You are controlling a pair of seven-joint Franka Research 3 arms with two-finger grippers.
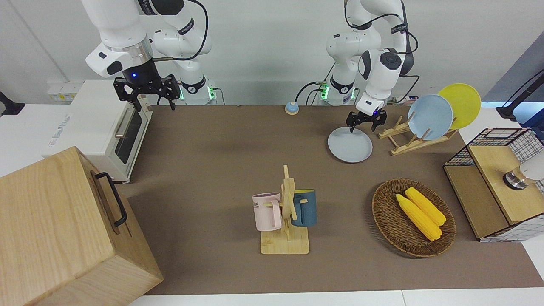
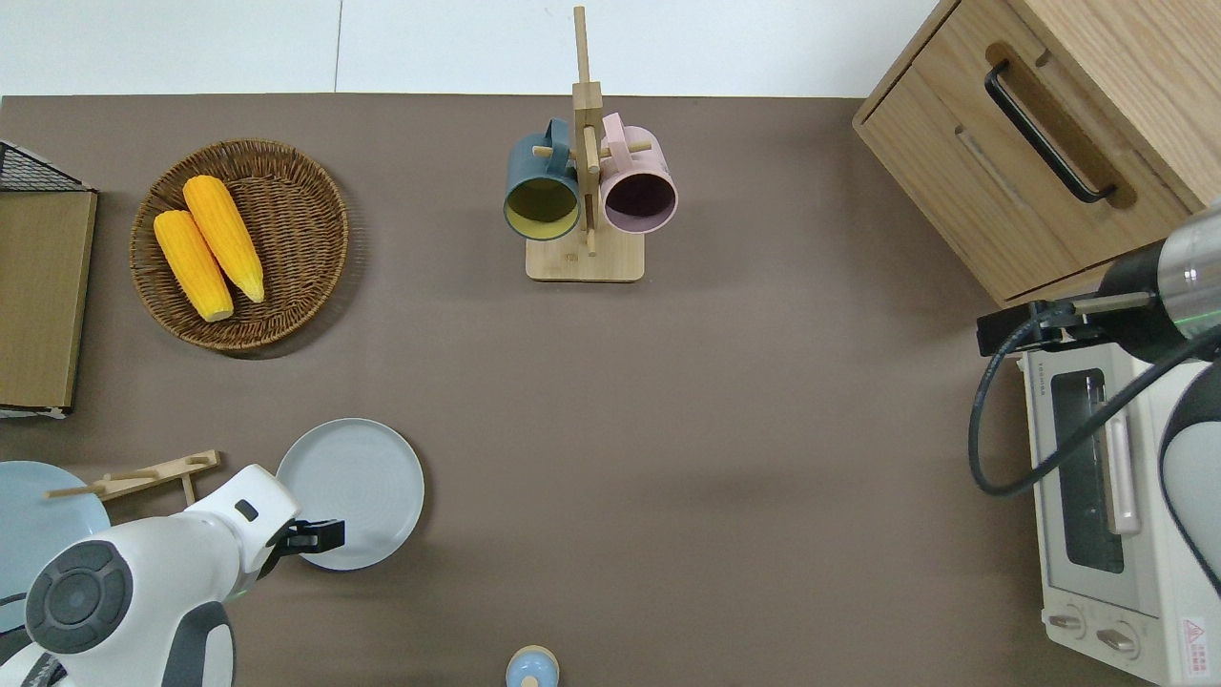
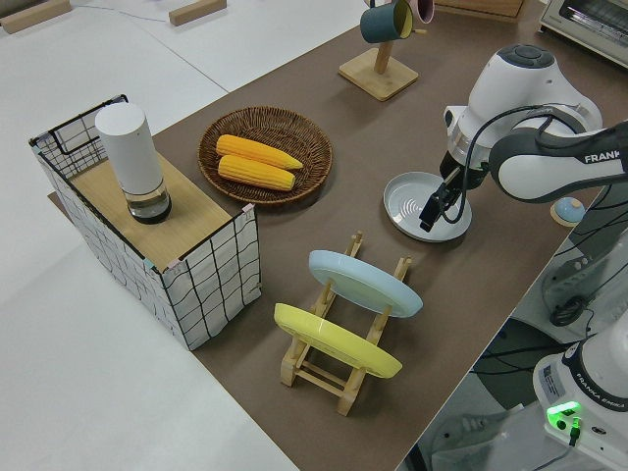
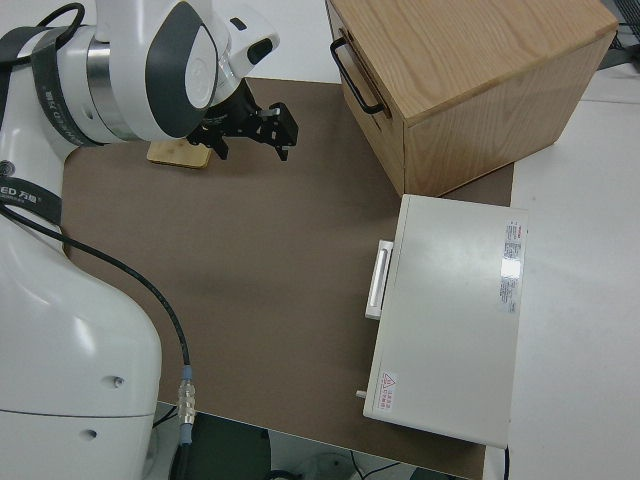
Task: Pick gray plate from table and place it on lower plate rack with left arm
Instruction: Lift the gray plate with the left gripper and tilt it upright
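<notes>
The gray plate [image 1: 349,146] lies flat on the brown mat, also shown in the overhead view [image 2: 358,487] and the left side view [image 3: 417,196]. My left gripper [image 1: 362,124] is open and empty, low over the plate's rim nearest the robots [image 2: 320,537], fingers pointing down [image 3: 437,208]. The lower plate rack [image 1: 403,140] [image 2: 143,474] stands beside the plate toward the left arm's end; its low-end slots are bare [image 3: 339,363]. The right arm is parked, its gripper [image 1: 146,95] open.
A light blue plate [image 1: 430,117] and a yellow plate [image 1: 461,104] lean in the rack's upper slots. A wicker basket [image 1: 384,212] with corn, a mug stand [image 1: 285,221], a wire crate [image 1: 493,140], a toaster oven [image 1: 106,127] and a wooden cabinet [image 1: 55,229] stand around.
</notes>
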